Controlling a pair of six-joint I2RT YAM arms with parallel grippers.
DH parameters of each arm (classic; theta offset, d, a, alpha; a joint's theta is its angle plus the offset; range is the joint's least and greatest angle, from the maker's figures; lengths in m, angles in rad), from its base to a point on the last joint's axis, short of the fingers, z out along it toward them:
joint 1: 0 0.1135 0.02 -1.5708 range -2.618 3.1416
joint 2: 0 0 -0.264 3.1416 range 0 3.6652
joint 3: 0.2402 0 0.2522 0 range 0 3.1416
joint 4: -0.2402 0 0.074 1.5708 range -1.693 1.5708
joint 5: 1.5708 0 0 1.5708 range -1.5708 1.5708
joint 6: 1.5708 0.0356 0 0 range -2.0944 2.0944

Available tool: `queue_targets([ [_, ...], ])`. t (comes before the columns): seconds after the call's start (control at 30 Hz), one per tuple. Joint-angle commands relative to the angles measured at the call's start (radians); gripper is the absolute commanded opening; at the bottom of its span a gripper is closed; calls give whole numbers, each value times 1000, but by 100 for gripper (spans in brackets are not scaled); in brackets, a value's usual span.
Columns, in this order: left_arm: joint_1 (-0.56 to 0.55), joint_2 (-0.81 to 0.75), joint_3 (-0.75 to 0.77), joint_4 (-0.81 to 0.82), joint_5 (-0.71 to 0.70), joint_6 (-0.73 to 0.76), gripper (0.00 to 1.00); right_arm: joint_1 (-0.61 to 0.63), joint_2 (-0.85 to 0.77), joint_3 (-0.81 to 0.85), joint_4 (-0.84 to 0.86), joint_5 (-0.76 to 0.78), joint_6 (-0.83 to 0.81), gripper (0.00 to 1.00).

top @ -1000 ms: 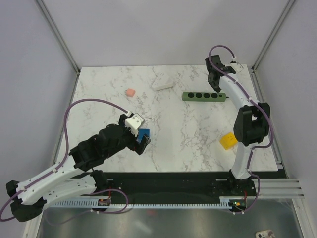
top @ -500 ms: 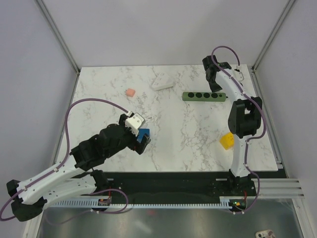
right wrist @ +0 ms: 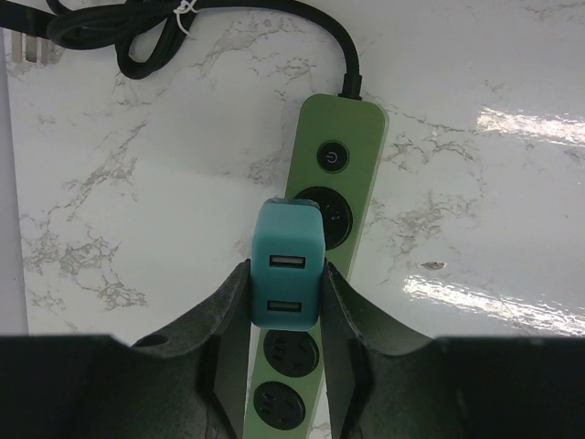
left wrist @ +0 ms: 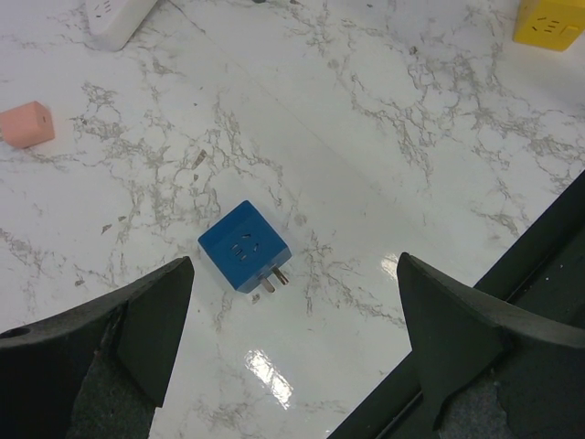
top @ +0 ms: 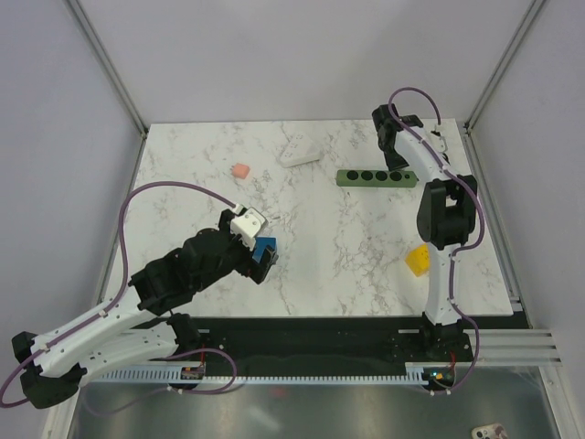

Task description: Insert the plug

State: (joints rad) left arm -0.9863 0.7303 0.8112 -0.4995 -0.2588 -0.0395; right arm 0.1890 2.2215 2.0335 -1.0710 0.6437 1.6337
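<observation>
The plug [left wrist: 244, 247], a bright-blue cube with two metal prongs, lies on the marble table [left wrist: 384, 119]. My left gripper [left wrist: 293, 261] hangs above it, wide open, its fingers well apart from the cube on either side. From above, the plug [top: 266, 246] shows at the tip of the left gripper [top: 263, 263]. My right gripper [right wrist: 286, 273] is shut on a teal USB charger block [right wrist: 288, 238]. It holds the block over the second socket of the green power strip [right wrist: 340, 178]. In the top view the right gripper [top: 394, 161] sits at the right end of the strip [top: 370, 176].
A yellow block [top: 419, 260] lies near the right arm's base. A pink block [top: 240, 170] and a white adapter [top: 299, 154] lie at the back. The strip's black cord [right wrist: 137, 37] is coiled behind it. Frame posts stand at the table's back corners.
The right arm's elbow and wrist have shifted a little to the left over the strip's end. The left arm and the plug have not moved.
</observation>
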Motion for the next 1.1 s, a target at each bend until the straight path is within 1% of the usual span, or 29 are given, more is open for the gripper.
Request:
queue_targets([
  [0.0,-5,-2,-7,39,-23,36,100,-6,20,42,-12,16,43,0],
  [0.17,-5,6,-10,41,-28,36,100,-10,46,59,-26,28,40,0],
  [0.43,-3,24,-10,45,-20,38,100,-10,50,10,-40,10,63,0],
  [0.7,-5,15,-14,45,-28,38,100,-11,81,11,-46,5,81,0],
  [1.07,-5,27,-15,47,-33,38,100,-34,170,105,-35,-27,41,0],
])
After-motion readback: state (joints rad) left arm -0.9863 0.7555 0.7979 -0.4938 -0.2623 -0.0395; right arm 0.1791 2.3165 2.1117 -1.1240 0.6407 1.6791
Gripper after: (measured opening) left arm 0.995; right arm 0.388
